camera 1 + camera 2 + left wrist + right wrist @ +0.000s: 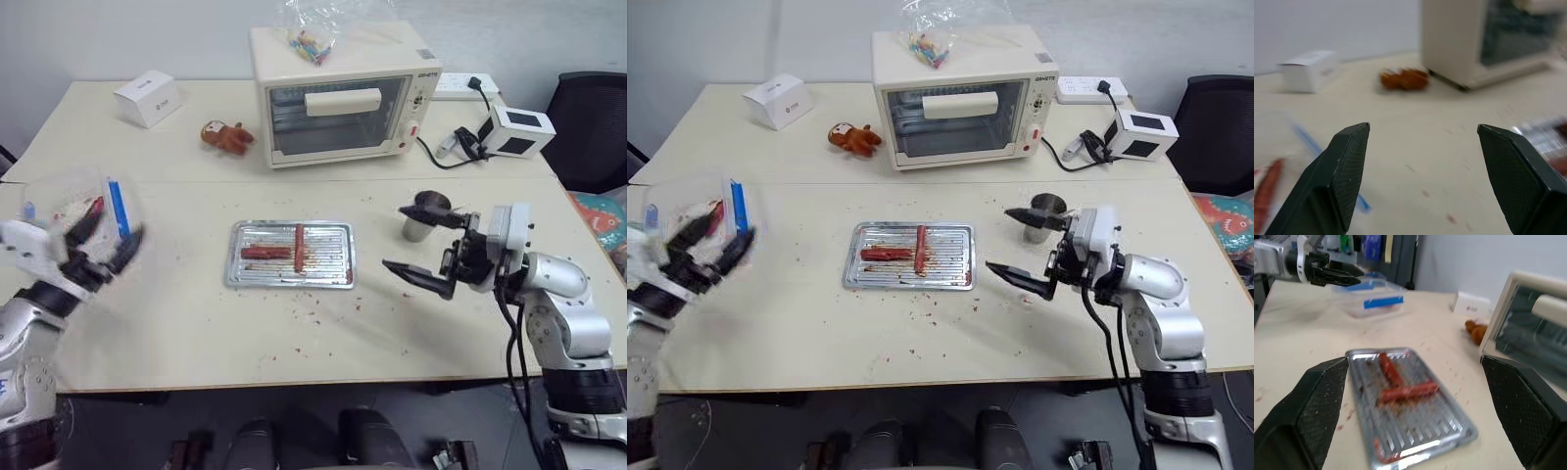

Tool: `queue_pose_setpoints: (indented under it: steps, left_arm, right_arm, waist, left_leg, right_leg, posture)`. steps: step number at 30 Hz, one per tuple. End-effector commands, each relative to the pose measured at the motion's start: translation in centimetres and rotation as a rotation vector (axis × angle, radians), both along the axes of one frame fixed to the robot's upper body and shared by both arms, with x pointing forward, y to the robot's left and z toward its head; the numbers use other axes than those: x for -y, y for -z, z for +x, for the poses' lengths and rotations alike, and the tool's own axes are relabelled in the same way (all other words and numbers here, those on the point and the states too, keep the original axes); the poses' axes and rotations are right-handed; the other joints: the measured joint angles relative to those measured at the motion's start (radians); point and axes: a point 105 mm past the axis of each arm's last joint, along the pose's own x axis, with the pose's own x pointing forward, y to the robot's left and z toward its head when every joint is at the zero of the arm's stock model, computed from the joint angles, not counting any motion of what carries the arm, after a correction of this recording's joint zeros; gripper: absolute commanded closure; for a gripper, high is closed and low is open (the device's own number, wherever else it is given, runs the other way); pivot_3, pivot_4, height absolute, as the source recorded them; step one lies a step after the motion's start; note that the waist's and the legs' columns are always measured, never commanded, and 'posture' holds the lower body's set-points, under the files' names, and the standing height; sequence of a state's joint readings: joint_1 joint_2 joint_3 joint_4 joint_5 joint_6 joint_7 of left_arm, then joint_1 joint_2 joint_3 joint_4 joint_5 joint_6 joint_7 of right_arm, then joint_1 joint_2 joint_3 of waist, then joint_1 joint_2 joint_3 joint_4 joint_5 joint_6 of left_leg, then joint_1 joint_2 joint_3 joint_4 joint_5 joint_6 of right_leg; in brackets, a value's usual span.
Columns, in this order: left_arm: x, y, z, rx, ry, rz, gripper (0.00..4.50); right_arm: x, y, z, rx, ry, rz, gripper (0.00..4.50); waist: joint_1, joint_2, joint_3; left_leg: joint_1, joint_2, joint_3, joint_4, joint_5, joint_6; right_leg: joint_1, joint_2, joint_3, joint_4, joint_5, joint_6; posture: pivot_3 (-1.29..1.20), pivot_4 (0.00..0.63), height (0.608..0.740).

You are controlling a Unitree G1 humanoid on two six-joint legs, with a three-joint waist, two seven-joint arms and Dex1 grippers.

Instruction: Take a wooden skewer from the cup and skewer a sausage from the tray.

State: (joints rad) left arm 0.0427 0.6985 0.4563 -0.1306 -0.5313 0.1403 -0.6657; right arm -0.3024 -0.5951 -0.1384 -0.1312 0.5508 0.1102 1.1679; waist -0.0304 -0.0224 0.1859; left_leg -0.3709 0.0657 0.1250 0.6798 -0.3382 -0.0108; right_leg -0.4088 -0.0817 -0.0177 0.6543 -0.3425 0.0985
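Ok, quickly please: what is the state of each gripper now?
Left gripper: open, holding nothing, near the plastic box.
Right gripper: open wide, holding nothing, beside the cup.

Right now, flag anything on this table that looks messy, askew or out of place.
Reddish crumbs are scattered on the table in front of the tray, whose bottom is grease-stained. Two sausages lie crossed at right angles. A plastic bag sits atop the toaster oven.

Cream table (176,333) carries tray (290,256), cup (422,223), toaster oven (341,98), crumbs.
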Motion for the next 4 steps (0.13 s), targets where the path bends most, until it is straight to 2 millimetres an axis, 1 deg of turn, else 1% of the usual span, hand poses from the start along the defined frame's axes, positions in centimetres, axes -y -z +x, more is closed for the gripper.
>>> queue_pose_setpoints:
  steps: [1,2,3,4]
  left_arm:
    - [3.0,1.9,-1.7,-0.065,0.186,0.146,0.77]
    - [3.3,2.8,-2.1,-0.089,0.221,0.197,0.77]
    - [3.6,3.3,-2.5,-0.083,0.261,0.221,0.77]
    - [3.6,3.6,-2.6,-0.067,0.265,0.26,0.77]
  right_arm:
    - [0.7,1.0,-0.8,-0.017,-0.002,-0.015,0.0]
    - [0.8,2.0,-1.0,-0.04,0.002,-0.024,0.0]
    - [0.9,2.7,-1.2,-0.052,0.004,-0.026,0.0]
    - [0.9,3.2,-1.3,-0.062,0.009,-0.021,0.0]
  waist:
    - [0.0,0.0,0.0]
    - [0.001,0.0,0.0]
    - [0.001,0.0,0.0]
    - [0.001,0.0,0.0]
  left_leg:
    - [0.0,0.0,0.0,0.0,0.0,0.0]
    - [0.0,0.0,0.0,0.0,0.0,0.0]
    - [0.0,0.001,0.0,0.0,0.0,0.0]
    - [0.0,0.001,0.0,0.0,0.0,0.0]
  right_leg:
    - [0.0,0.0,0.0,0.0,0.0,0.0]
    - [0.0,0.0,0.0,0.0,0.0,0.0]
    - [0.0,0.0,0.0,0.0,0.0,0.0]
    - [0.0,0.0,0.0,0.0,0.0,-0.001]
  posture:
    - [0.0,0.15,0.74]
    - [0.0,0.15,0.74]
    - [0.0,0.15,0.74]
    - [0.0,0.15,0.74]
